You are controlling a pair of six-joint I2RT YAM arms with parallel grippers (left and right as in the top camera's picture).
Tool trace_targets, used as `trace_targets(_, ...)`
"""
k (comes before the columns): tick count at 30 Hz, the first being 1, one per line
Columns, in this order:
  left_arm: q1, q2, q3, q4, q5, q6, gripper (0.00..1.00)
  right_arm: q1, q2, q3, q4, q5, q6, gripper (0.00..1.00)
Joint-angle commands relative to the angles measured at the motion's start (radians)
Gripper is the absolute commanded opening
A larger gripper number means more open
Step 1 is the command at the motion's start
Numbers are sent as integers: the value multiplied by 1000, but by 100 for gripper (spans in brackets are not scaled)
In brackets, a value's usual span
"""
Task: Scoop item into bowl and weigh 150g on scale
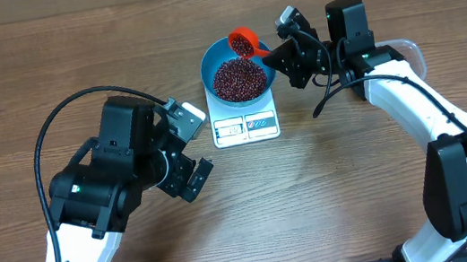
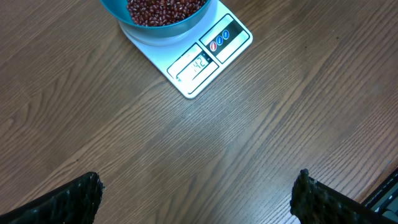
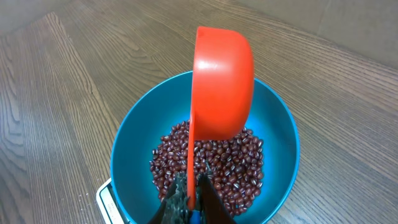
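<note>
Bowl sits on scale, beans heaped inside; bulk of scooping looks done. Right gripper clamped on handle of orange scoop, tipped on edge over bowl rim (beans inside). Left gripper wide open, empty, beside scale. Display digits too blurred. Left to do: confirm target weight, top up or trim.
</note>
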Motion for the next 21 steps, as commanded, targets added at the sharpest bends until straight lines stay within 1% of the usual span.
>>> trace_targets(1,3,-1,20,1,-5,19,100,0,1,13,11,-14,-1,4)
trace_targets(8,4,-1,20,1,-5,19,100,0,1,13,11,-12,-1,4)
trace_targets(10,3,-1,20,1,-5,19,100,-2,1,13,14,14,-1,4)
trace_targets(13,4,-1,20,1,-6,19,99,1,1,13,21,-32,6,4)
trace_targets(16,4,-1,20,1,-6,19,100,-4,1,13,26,7,-1,4)
trace_targets(18,3,-1,20,1,-6,19,99,-6,1,13,32,-31,6,4)
trace_targets(21,3,-1,20,1,-5,19,100,-6,1,13,41,17,4,4)
